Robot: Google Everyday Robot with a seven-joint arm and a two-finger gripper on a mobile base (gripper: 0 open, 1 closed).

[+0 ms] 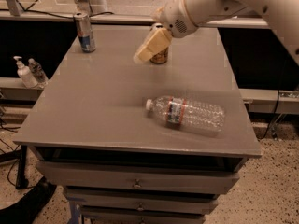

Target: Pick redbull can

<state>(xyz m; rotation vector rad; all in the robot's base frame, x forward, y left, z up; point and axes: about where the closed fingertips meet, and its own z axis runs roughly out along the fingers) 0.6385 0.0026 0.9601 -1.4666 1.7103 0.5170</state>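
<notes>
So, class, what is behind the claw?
The claw hovers above the table, near its far edge. Behind it stands a gold can: only its top rim and lower part show; the claw covers its middle.

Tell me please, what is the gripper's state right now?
Gripper: open; above the table by the orange can, redbull can not held.

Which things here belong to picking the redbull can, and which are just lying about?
Job: redbull can, far-left on the table; gripper, hovering before the gold can.
Lying about: gold can; water bottle on its side; two small bottles off-table, left.
</notes>
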